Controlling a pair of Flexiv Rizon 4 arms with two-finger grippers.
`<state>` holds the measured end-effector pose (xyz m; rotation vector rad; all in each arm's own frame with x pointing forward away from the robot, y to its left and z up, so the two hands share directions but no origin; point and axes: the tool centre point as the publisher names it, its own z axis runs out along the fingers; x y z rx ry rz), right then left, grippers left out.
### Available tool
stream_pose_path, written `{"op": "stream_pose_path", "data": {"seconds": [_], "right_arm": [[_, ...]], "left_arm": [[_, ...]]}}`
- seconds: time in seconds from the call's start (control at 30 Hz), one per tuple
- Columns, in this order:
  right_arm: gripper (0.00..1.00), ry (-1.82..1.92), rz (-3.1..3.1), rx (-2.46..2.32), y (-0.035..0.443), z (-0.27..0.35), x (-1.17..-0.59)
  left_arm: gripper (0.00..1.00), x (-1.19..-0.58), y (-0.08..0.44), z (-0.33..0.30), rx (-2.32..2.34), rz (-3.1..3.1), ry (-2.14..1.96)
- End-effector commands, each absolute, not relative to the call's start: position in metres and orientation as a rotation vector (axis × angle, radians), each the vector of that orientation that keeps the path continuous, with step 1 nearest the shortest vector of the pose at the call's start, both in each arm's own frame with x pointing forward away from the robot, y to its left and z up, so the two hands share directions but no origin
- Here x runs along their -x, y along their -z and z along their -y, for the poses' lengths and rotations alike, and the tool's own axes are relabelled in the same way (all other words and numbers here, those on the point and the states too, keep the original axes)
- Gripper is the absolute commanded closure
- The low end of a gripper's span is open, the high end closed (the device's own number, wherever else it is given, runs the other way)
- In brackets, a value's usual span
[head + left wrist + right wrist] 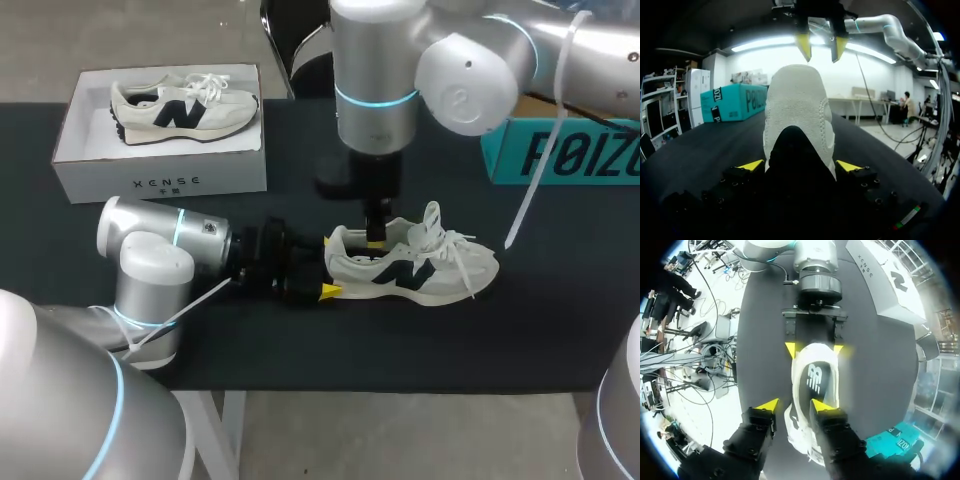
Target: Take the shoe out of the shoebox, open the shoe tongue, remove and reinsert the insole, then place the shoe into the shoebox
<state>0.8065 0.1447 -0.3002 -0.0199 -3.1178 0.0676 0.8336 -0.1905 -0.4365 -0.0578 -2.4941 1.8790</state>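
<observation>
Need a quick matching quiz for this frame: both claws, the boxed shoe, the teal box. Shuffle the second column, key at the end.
Column A
1. left claw
2. right claw
3. second shoe
4. teal box

Column B
a. lying in the shoebox
b. at the table's far right
c. gripping the heel of the shoe on the table
d. open, just above that shoe's opening

Pairs: 1-c, 2-d, 3-a, 4-b

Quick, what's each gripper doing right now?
Left gripper: shut on the heel of the white fabric sneaker lying on the black table.
Right gripper: open, just above that sneaker's opening.
</observation>
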Motion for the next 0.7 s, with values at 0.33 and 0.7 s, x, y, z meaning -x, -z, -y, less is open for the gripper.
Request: {"op": "stream_pose_path", "data": {"seconds": [0.33, 0.7], "right_arm": [[1.00, 0.016, 3.069, 0.048, 0.331, -0.120, -0.824], [1.00, -0.106, 3.091, 0.031, 0.334, -0.108, -0.834]], "left_arm": [[1.00, -0.834, 0.439, 0.190, 0.057, 2.494, -1.879], [1.00, -0.834, 0.439, 0.190, 0.057, 2.494, -1.879]]}}
